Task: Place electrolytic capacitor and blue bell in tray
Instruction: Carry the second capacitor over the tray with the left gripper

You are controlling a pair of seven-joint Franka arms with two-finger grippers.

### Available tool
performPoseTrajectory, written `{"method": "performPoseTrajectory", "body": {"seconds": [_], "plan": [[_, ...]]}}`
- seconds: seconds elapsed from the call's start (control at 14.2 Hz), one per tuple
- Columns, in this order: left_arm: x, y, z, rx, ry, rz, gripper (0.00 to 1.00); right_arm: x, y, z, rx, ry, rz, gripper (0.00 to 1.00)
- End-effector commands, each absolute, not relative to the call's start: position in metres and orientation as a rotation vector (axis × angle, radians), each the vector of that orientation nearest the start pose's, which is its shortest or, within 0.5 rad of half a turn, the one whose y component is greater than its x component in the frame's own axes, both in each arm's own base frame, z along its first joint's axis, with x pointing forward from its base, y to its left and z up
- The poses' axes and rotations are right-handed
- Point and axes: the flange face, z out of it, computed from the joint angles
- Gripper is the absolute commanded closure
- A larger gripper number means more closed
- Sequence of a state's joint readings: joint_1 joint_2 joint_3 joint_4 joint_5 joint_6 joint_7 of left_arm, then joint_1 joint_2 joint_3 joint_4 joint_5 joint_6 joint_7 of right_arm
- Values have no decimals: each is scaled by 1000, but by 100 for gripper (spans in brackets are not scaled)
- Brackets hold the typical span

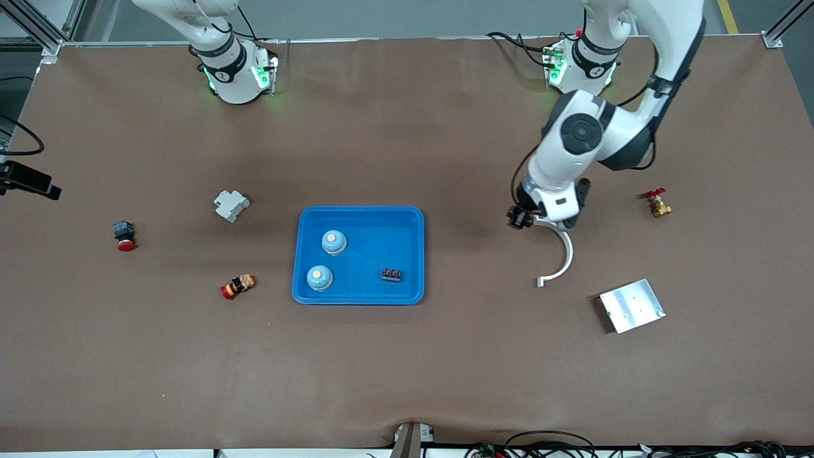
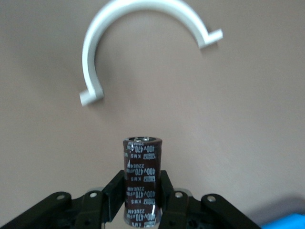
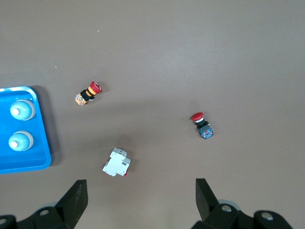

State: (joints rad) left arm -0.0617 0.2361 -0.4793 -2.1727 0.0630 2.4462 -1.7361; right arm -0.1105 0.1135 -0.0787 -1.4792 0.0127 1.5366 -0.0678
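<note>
Left gripper point(image 2: 142, 200) clamped on the electrolytic capacitor point(image 2: 142, 183), a dark brown cylinder with white print, held up in the air over bare table between the tray point(image 1: 358, 297) and the red-handled brass valve point(image 1: 657, 203). In the front view the capacitor itself can't be made out under the wrist; left gripper point(image 1: 523, 219) sits beside one end of the white curved bracket point(image 1: 559, 257). In the left wrist view the bracket point(image 2: 95, 43) lies flat on the brown mat, apart from the capacitor. Silver metal plate point(image 1: 631, 305) lies nearer the front camera than the bracket, toward the left arm's end.

Blue tray sits mid-table. Inside it: two blue bells point(image 1: 333, 242) point(image 1: 319, 277), round with pale tops, side by side at the tray's end toward the right arm, and a small black block part point(image 1: 392, 275) at its other end. Capacitor not in the tray yet.

Right gripper point(image 3: 140, 198) jaws spread wide, holding nothing, waiting high over the right arm's end of the table. Below it: white DIN-rail breaker point(image 3: 116, 163), red push button on a blue-black base point(image 3: 202, 125), red-yellow emergency-stop button point(image 3: 88, 92), all apart from each other and outside the tray.
</note>
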Motion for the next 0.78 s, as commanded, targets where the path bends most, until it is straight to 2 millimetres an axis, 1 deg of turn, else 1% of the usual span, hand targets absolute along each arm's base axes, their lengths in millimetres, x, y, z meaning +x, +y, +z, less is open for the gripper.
{"method": "performPoseTrajectory", "body": {"seconds": [0.0,0.21,0.42,0.49,0.56,0.71], "plan": [[488,-339,300,-2576,-1970,104,100,573,-108,600,-3122,177,96,0],[500,-384,299,-2427,-2138,90,100,573,-106,599,-3122,172,98,0],[513,-433,283,-2286,-2224,68,100,573,-103,600,-3122,165,98,0],[514,-445,276,-2259,-2253,57,100,573,-104,600,-3121,167,98,0],[510,-458,271,-2246,-2267,50,100,573,-103,600,-3122,165,98,0],[503,-477,260,-2224,-2286,45,100,572,-102,600,-3119,167,110,0]]}}
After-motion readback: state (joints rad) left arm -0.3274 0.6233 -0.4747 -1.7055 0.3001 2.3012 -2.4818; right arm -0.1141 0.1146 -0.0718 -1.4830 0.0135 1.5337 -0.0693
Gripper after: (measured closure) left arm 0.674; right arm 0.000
